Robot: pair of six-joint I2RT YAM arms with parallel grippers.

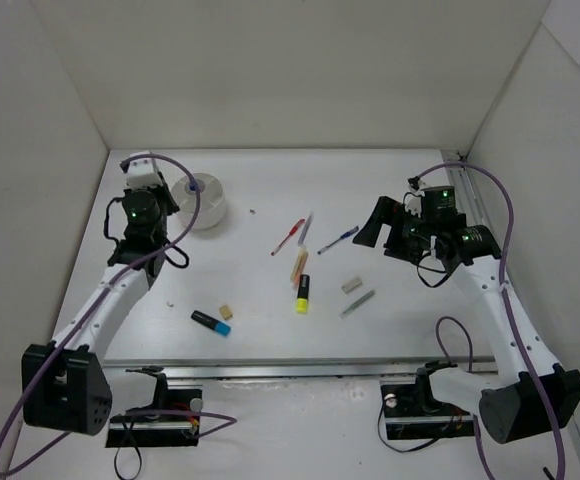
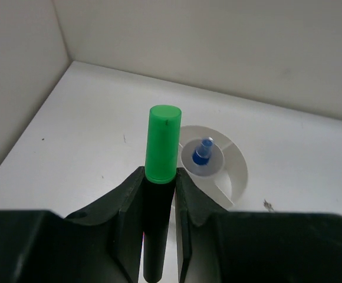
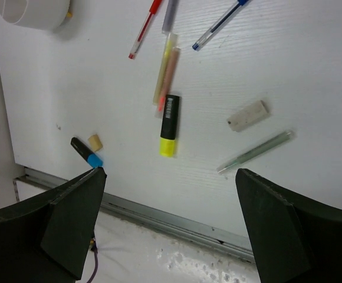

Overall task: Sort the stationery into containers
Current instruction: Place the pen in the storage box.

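Over the table in the top view, my left gripper (image 1: 155, 192) hangs just beside the low round white divided bowl (image 1: 202, 204) at the far left. My right gripper (image 1: 385, 226) hovers to the right of the loose items, away from the side wall.

On the left wrist camera, the jaws are clamped on a stubby black highlighter with a green cap (image 2: 162, 144), which points towards the bowl. A white-blue tube (image 2: 201, 154) stands in the bowl's middle. I judge this the drop-off step: carry the highlighter over the rim to a free compartment, then let go. The back wall leaves little room beyond.

On the right wrist camera, the fingers (image 3: 76, 212) stand wide apart, holding nothing. A black highlighter with a yellow end (image 3: 168, 125) lies in view, with a beige eraser (image 3: 247, 115) and a thin grey-green pen (image 3: 255, 152) near it. All three lie clear of the metal rail (image 3: 159, 215) at the near edge.
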